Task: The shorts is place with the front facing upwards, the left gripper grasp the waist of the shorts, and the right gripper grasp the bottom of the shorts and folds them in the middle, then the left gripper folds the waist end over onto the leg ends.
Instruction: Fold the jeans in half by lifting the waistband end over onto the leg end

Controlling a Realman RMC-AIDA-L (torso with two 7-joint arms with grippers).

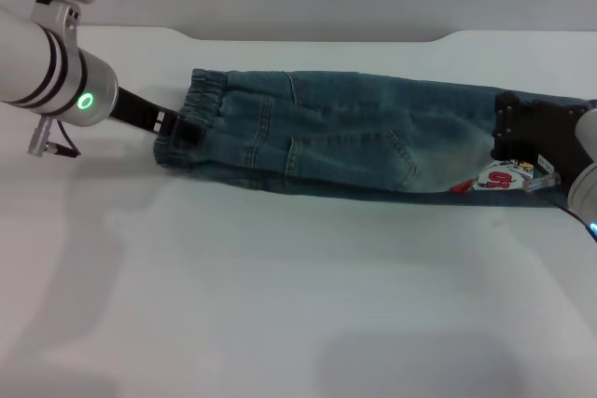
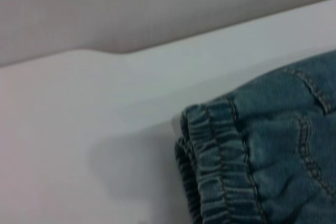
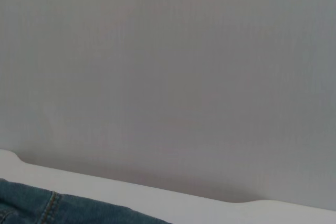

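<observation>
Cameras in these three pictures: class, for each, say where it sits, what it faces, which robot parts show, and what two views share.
Head view: looks down at the table; shorts lying between left gripper and right gripper.
Left wrist view: faces the waist; no robot parts.
Right wrist view: faces the wall; no robot parts.
All share the shorts.

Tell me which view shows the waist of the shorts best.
Left wrist view: the waist shows close up at lower right, ruching and stitch rows clear. Head view shows the waist smaller, with the left gripper at it. Right wrist view shows only a denim edge of the shorts, no waist.
</observation>
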